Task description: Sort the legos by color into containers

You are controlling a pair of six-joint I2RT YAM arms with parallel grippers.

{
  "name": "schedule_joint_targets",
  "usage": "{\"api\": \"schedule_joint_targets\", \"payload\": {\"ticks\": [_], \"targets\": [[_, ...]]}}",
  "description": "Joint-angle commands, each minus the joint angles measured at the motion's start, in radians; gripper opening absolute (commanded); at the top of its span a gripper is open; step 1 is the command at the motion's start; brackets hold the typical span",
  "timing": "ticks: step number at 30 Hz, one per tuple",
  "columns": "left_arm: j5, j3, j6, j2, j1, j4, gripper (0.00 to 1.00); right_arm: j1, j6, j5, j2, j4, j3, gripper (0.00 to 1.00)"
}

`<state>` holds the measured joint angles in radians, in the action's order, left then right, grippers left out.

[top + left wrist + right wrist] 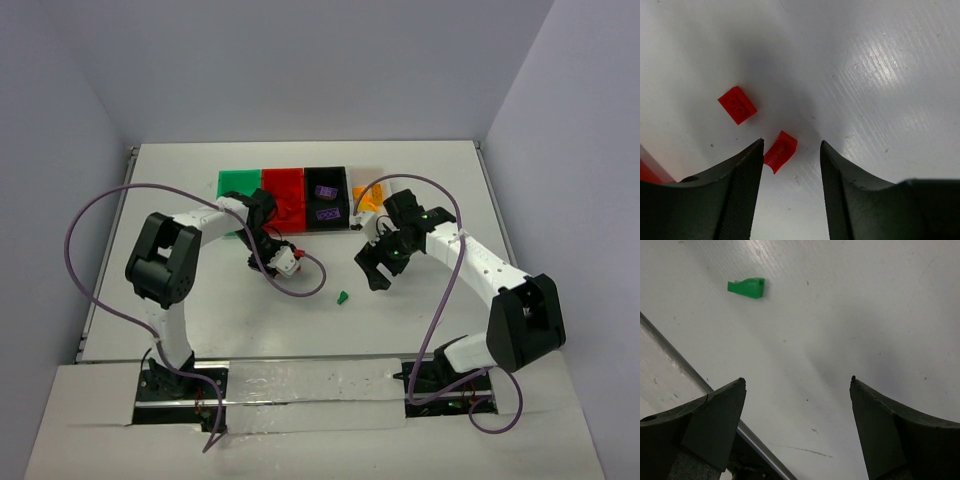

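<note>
**Legos loose on the table [450,180]**

Left gripper [791,145] hangs with jaws apart, a curved red lego [780,151] lying between their tips; a red studded plate [737,104] lies just beyond. Right gripper [797,382] is spread wide over bare surface, with a green lego [746,287] well ahead. Two purple bricks [324,190] sit in the black bin [340,203].

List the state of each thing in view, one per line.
Left end effector, open.
Right end effector, open, empty.
Curved red lego, on table between left fingers, ungripped.
Red plate lego, loose, studs up.
Green lego, loose on table.
Purple legos, inside black bin.
</note>
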<state>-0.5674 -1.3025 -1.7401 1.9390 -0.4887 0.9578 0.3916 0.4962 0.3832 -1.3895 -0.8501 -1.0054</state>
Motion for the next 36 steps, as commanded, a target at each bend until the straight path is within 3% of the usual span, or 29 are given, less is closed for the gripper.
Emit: {"api": "schedule_joint_targets", "payload": {"ticks": [1,4,11,15,17,20,24,33,36], "targets": [[0.021,-0.018,-0.060,0.016,-0.017,0.010,0.51,-0.007,0.012,0.003,0.018,-0.007,0.011,0.91],[0.042,0.005,-0.060,0.016,-0.022,-0.004,0.45,-0.008,0.013,0.000,0.019,-0.007,0.014,0.91],[0.059,0.079,-0.036,-0.070,-0.024,-0.050,0.18,-0.008,0.020,0.013,0.012,-0.006,0.007,0.91],[-0.037,0.067,0.090,-0.181,-0.018,-0.053,0.05,-0.008,0.036,0.017,0.000,-0.013,0.002,0.91],[-0.120,0.000,0.297,-0.222,0.006,-0.102,0.00,-0.008,0.040,0.020,0.001,-0.013,0.008,0.91],[-0.150,-0.064,0.614,-0.256,0.030,-0.268,0.00,-0.008,0.039,0.026,0.004,-0.009,0.017,0.91],[-0.047,-0.117,0.910,-0.221,0.036,-0.481,0.00,-0.008,0.039,0.046,0.005,-0.003,0.019,0.91],[0.155,-0.286,1.196,0.012,0.089,-0.631,0.01,-0.008,0.030,0.058,0.022,-0.019,0.016,0.90],[0.199,-0.326,1.242,0.082,0.098,-0.646,0.11,-0.008,0.024,0.051,0.031,-0.015,0.035,0.90]]}}
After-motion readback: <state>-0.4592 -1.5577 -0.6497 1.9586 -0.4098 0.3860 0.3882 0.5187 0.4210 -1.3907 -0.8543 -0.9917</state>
